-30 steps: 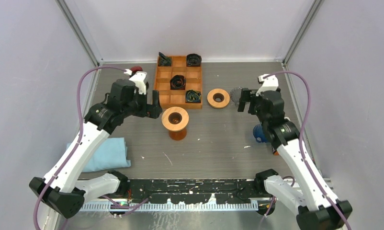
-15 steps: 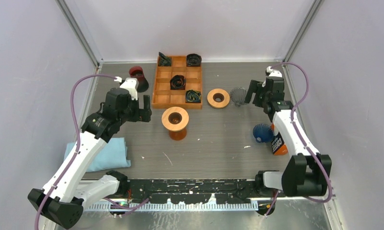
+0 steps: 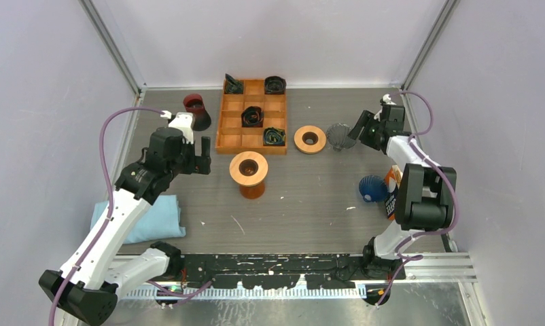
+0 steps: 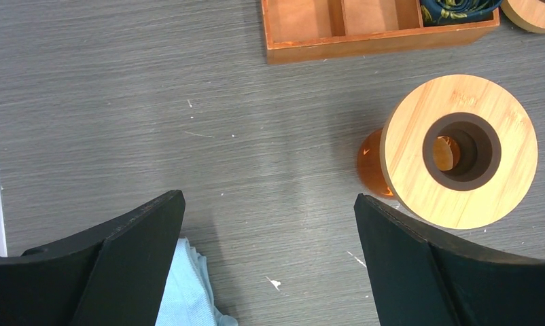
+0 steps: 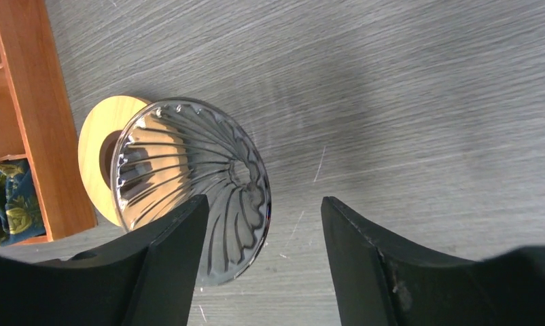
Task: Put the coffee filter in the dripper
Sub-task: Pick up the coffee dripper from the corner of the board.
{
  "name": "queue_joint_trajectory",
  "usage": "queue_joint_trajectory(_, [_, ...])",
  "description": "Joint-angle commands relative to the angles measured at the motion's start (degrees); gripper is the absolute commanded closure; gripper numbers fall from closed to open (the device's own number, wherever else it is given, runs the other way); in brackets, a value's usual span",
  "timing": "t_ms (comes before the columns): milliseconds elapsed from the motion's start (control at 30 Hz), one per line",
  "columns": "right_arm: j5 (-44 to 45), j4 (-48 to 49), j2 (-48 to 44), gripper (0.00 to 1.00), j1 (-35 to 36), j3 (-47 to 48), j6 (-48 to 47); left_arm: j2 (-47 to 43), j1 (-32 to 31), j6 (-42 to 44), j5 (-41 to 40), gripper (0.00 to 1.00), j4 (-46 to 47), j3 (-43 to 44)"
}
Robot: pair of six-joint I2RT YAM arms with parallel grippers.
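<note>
A clear ribbed glass dripper (image 3: 337, 136) stands on the table right of a wooden ring (image 3: 310, 139). In the right wrist view the dripper (image 5: 188, 176) stands upright with its rim reaching between my fingers. My right gripper (image 3: 360, 132) is closing just right of it; in the wrist view the right gripper (image 5: 263, 227) has its left finger (image 5: 168, 272) over the dripper's lower edge. A blue pleated coffee filter (image 3: 372, 188) sits at the right, apart from both grippers. My left gripper (image 3: 203, 155) is open and empty; the left wrist view shows that gripper (image 4: 266, 217) above bare table.
An orange carafe with a wooden collar (image 3: 249, 170) stands mid-table, also in the left wrist view (image 4: 460, 153). A wooden compartment tray (image 3: 253, 115) with dark items is behind it. A dark red cup (image 3: 196, 109), a blue cloth (image 3: 151, 219) and a coffee bag (image 3: 393, 198) lie around.
My right arm has come down, with its closing gripper now just right of the dripper. My left gripper has drawn slightly left, away from the carafe.
</note>
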Motion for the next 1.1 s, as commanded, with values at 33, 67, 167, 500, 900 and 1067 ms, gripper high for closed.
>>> queue_joint_trajectory(33, [-6.42, 5.8, 4.3, 0.36, -0.81, 3.72, 1.8, -1.33, 0.67, 1.47, -1.33, 0.01, 3.04, 0.13])
queue_joint_trajectory(67, [-7.03, 6.13, 5.03, 0.38, -0.86, 3.83, 1.8, -1.32, 0.7, 1.55, -1.2, 0.01, 3.04, 0.13])
queue_joint_trajectory(167, [-8.76, 6.43, 7.52, 0.45, -0.93, 4.83, 1.88, -1.21, 0.79, 1.97, -0.53, 0.01, 3.17, -0.08])
queue_joint_trajectory(500, [-10.83, 6.58, 7.2, 0.86, -1.95, 4.99, 2.76, -0.73, 1.04, 2.32, 0.54, 0.01, 3.39, -0.22])
queue_joint_trajectory(900, [-14.51, 1.88, -1.91, 0.99, -1.94, 3.93, 5.34, -0.23, 1.58, 1.29, 2.88, 0.01, 3.37, -0.1])
queue_joint_trajectory(1067, [-17.81, 1.07, -6.88, 0.99, -1.13, 2.0, 8.05, 0.42, 1.58, -0.33, 4.07, 0.01, 2.33, 1.33])
